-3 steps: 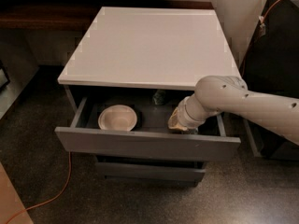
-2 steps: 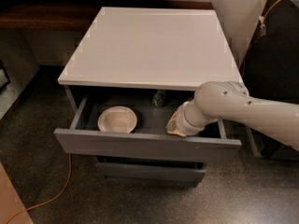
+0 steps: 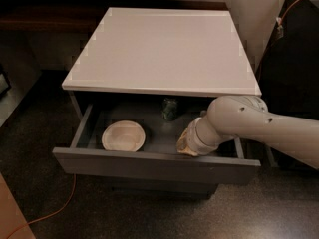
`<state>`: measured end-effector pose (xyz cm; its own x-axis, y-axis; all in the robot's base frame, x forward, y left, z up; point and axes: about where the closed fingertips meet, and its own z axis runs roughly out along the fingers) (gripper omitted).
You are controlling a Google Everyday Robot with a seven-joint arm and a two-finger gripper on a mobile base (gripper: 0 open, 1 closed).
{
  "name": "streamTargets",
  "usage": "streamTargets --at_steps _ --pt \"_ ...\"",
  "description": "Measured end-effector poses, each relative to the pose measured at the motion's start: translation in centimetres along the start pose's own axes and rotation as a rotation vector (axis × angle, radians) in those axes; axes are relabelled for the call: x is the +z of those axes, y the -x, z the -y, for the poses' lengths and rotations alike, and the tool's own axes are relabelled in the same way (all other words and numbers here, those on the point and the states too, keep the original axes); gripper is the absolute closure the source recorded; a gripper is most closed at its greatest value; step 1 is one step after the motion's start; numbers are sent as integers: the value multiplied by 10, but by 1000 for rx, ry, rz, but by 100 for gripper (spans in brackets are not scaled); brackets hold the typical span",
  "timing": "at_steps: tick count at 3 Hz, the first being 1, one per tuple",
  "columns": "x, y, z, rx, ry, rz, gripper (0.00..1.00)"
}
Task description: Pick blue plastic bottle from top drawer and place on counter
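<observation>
Camera view looking down on the counter [image 3: 159,49], square and glossy white, atop a grey cabinet. Beneath it, pulled out toward the viewer, the top drawer [image 3: 149,166], dark grey with a plain flat front. From the right, across the drawer's right half, a thick pale robot arm [image 3: 259,126]. On the drawer floor at left, a pale shallow bowl [image 3: 123,136]. At the arm's end, low inside the drawer and just behind its front wall, the gripper [image 3: 187,144], tan-coloured, closed; cannot tell whether holding anything. Upright at the back of the drawer, between bowl and arm, a small dark greenish container [image 3: 170,108], with no readable lettering. Cannot pick out the blue plastic bottle with any certainty. Across the dark floor at lower left, a thin orange cable [image 3: 55,213]. Against 0.7 s ago: drawer front further out from the cabinet, bowl forward with it, gripper forward as well.
</observation>
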<state>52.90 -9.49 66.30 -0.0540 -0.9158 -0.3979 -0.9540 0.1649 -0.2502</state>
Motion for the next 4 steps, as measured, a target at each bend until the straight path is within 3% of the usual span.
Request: streamTargets --at_steps 2,4 --pt "-14 1 -43 45 23 0 100" --pt "-20 -1 -69 72 53 -16 100"
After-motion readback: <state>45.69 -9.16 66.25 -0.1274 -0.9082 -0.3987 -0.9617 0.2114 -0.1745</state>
